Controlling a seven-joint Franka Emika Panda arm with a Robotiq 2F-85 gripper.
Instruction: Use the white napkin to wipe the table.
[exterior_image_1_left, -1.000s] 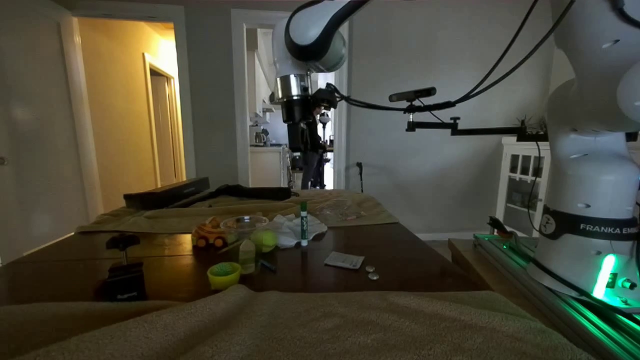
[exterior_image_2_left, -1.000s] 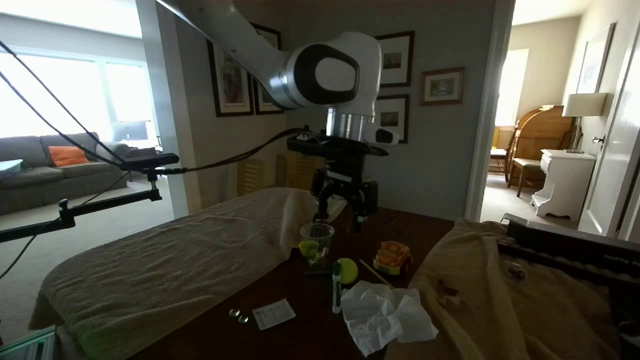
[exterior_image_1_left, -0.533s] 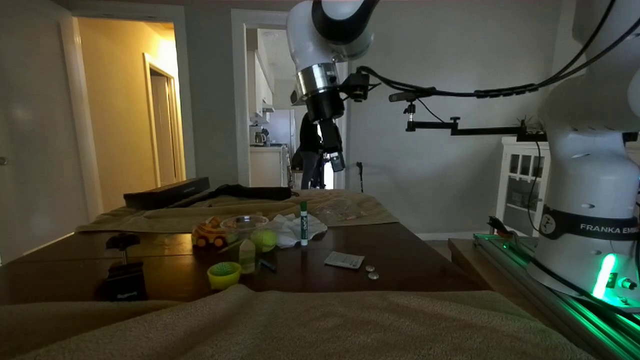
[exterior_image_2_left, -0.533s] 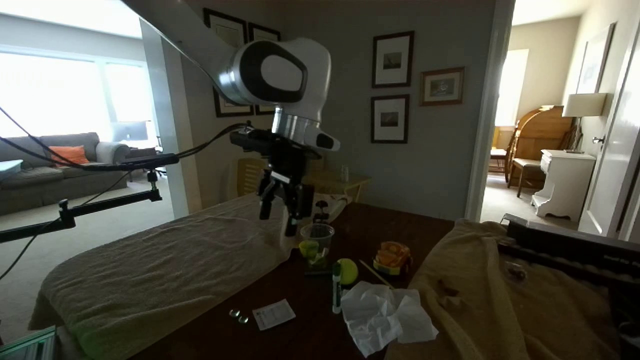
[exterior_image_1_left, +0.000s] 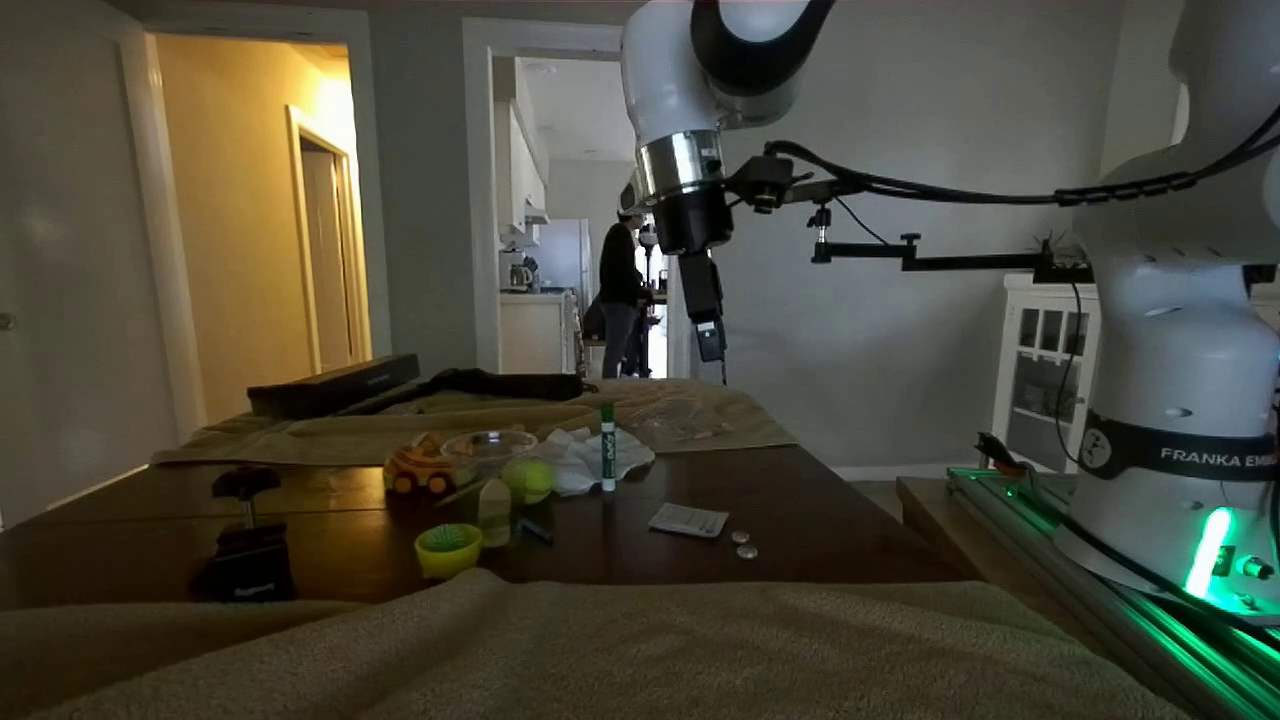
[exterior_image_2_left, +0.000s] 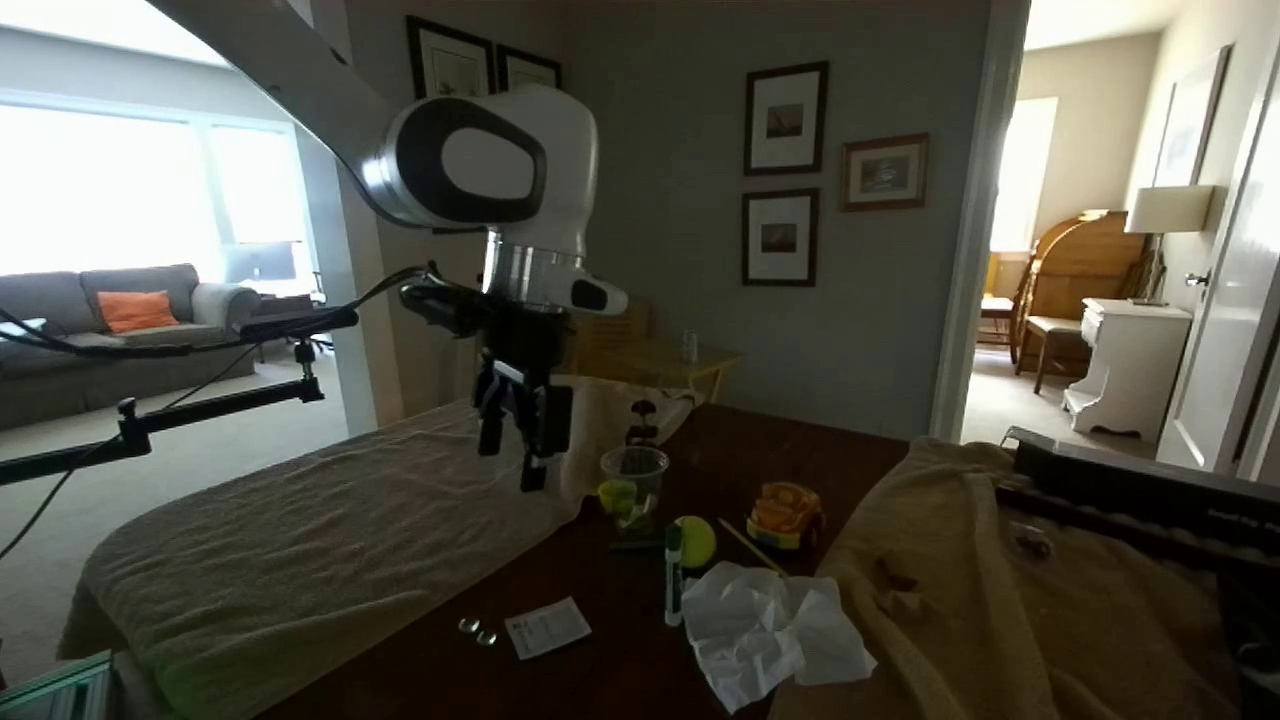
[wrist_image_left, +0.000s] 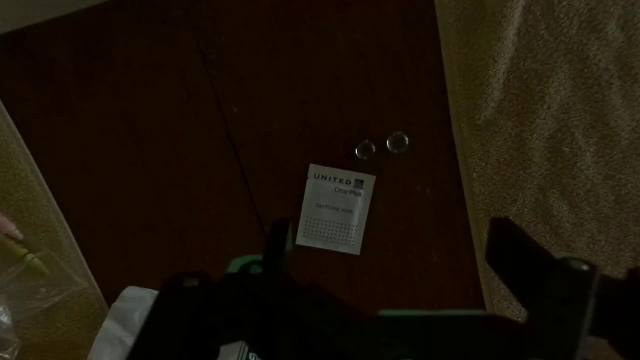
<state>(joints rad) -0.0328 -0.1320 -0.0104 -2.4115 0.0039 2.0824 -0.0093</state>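
Note:
The white napkin lies crumpled on the dark wooden table, and shows in both exterior views (exterior_image_1_left: 577, 468) (exterior_image_2_left: 765, 635). One edge of it reaches the beige towel. A green-capped marker (exterior_image_1_left: 608, 450) (exterior_image_2_left: 673, 585) stands upright beside it. In the wrist view only part of the napkin (wrist_image_left: 124, 320) shows at the lower left, the rest hidden behind the gripper. My gripper (exterior_image_1_left: 711, 342) (exterior_image_2_left: 512, 462) is open and empty, well above the table (exterior_image_1_left: 810, 520) (exterior_image_2_left: 610, 690). In the wrist view its fingers (wrist_image_left: 392, 237) are wide apart, with a wipe packet on the table between them.
A wipe packet (exterior_image_1_left: 689, 520) (wrist_image_left: 335, 209) and two glass beads (wrist_image_left: 397, 142) lie on the table. A clear cup (exterior_image_2_left: 634, 470), green ball (exterior_image_2_left: 696, 543), orange toy truck (exterior_image_2_left: 785, 515) and yellow cup (exterior_image_1_left: 448, 550) stand near the napkin. A black clamp (exterior_image_1_left: 250, 560) is at the table's side.
The arm has swung toward its base: the gripper moved right in an exterior view and left in an exterior view. The gripper stays open. The napkin and other objects have not moved.

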